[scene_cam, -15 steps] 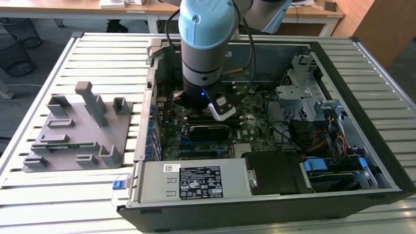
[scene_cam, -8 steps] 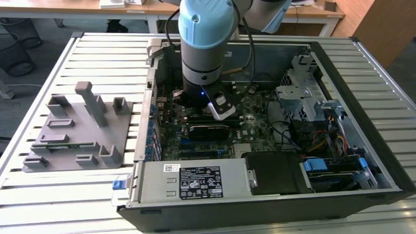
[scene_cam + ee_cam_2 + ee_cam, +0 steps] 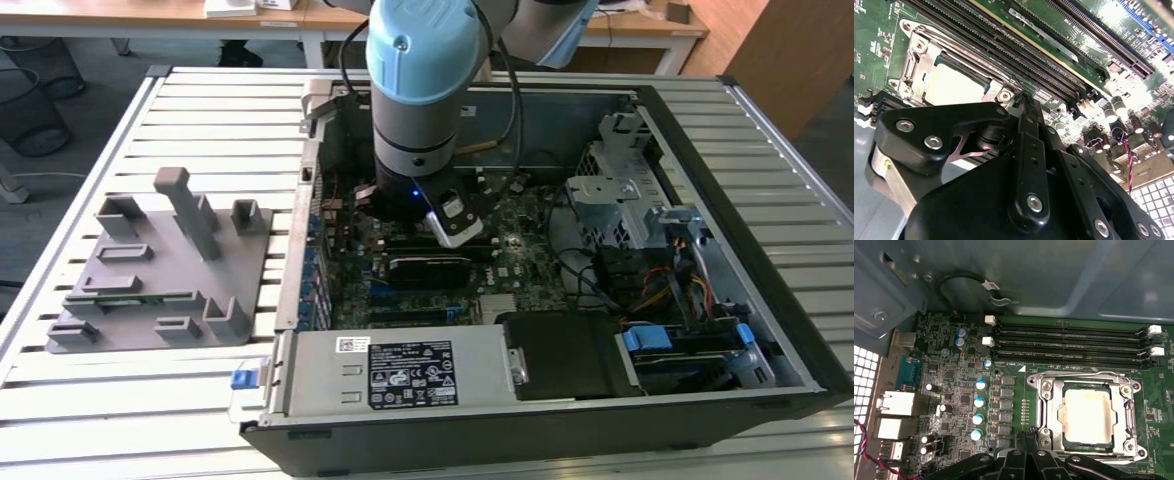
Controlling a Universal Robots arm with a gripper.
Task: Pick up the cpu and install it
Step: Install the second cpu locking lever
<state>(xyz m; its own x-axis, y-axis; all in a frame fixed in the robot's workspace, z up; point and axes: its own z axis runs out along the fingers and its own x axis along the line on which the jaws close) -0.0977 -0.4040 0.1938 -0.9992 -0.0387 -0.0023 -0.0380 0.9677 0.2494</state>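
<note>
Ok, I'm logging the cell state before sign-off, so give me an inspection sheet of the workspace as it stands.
Surface: slatted white table carrying an open computer case.
Job's things: cpu lies in the motherboard socket, its metal frame around it.
Clutter: grey fixture plate beside the case, at the exterior view's left.
Grippers: gripper shut, holding nothing, close beside the socket.
Cables: black looped cable on the case wall; red-black wires.
Surroundings: desks behind.

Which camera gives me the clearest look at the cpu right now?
The first wrist view: the cpu lies flat in its metal socket frame, whole top visible. The second wrist view shows it at a slant, partly cut off by the hand. In the exterior view the arm stands over that spot.
</note>
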